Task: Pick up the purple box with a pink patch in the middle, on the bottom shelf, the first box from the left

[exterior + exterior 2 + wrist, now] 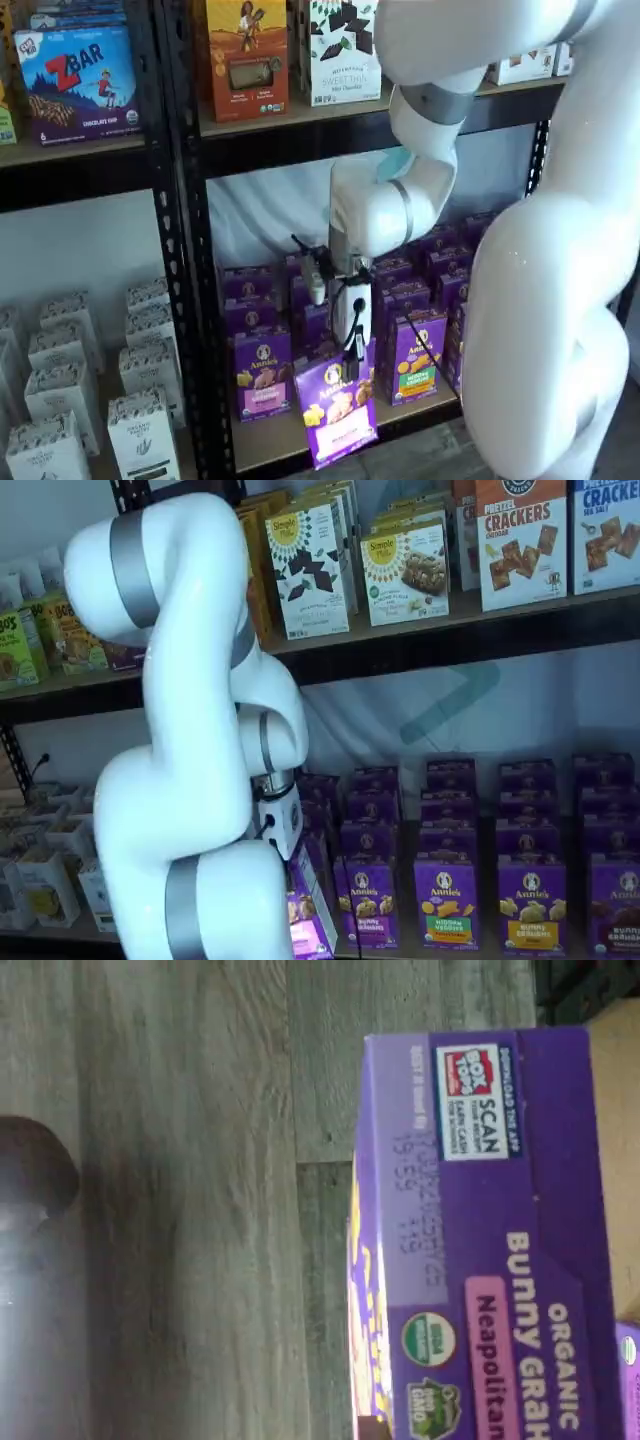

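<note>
Under my wrist camera lies a grey wood-grain plank floor (200, 1200), matte, its seams running between long boards. The shelving is black perforated steel uprights (185, 300) carrying tan boards, with a pale sheet hung behind. The bottom shelf (265, 440) is a light wooden board edged by a black rail, stocked with rows of glossy purple cartons (445, 900). My gripper (352, 358) has its black fingers pressed together on the top of the purple box (338, 408), a small cardboard Annie's carton with a white rabbit logo and a pink panel. The carton hangs tilted, out in front of the shelf's edge, off the board.
</note>
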Robot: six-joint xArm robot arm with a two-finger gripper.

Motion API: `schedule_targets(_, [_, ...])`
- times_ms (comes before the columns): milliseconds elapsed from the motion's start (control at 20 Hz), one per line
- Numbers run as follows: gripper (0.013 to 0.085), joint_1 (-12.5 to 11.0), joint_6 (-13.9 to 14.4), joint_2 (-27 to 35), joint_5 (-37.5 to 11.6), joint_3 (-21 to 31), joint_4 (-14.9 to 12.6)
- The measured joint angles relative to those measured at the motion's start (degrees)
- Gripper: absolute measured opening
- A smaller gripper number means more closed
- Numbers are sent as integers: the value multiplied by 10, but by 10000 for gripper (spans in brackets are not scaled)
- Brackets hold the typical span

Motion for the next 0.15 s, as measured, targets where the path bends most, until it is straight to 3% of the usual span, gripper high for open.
schedule_targets(150, [330,-3,-11,-31,29,4,10])
